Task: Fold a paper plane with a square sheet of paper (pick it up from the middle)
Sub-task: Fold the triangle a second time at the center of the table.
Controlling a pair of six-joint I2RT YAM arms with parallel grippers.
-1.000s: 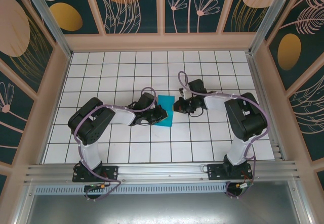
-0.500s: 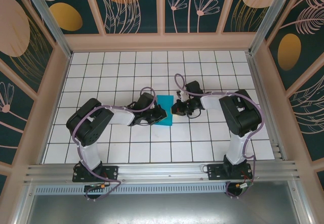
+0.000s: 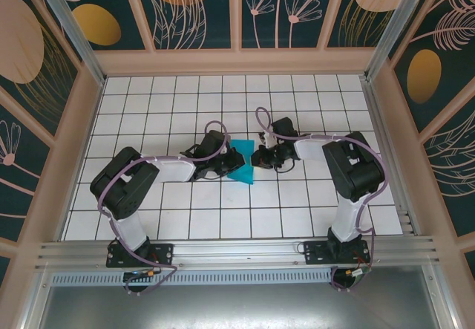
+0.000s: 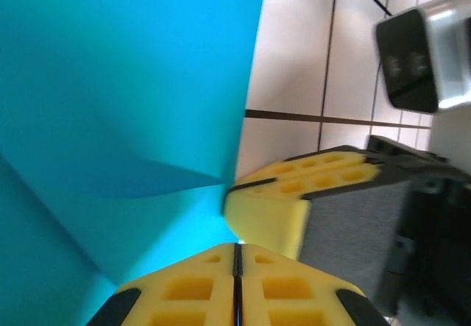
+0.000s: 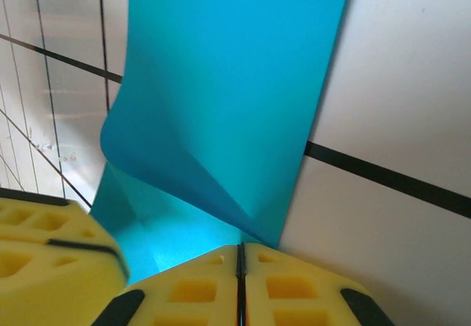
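Bright cyan-blue sheet of paper (image 3: 241, 167), yellow fingers (image 4: 176, 291), white table (image 3: 148, 106) with black grid lines.

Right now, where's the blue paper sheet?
Top view, centre: the blue paper sheet sits between the left tool and the right tool, each shut on one of its edges.

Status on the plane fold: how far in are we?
Early. Done: the square sheet of paper is no longer flat; one side curls up and a diagonal crease is forming. In hand: the left gripper and right gripper meet the sheet from opposite sides, jaws together, apparently pinching it. Left: no pointed nose or dart shape yet, so most folds remain.
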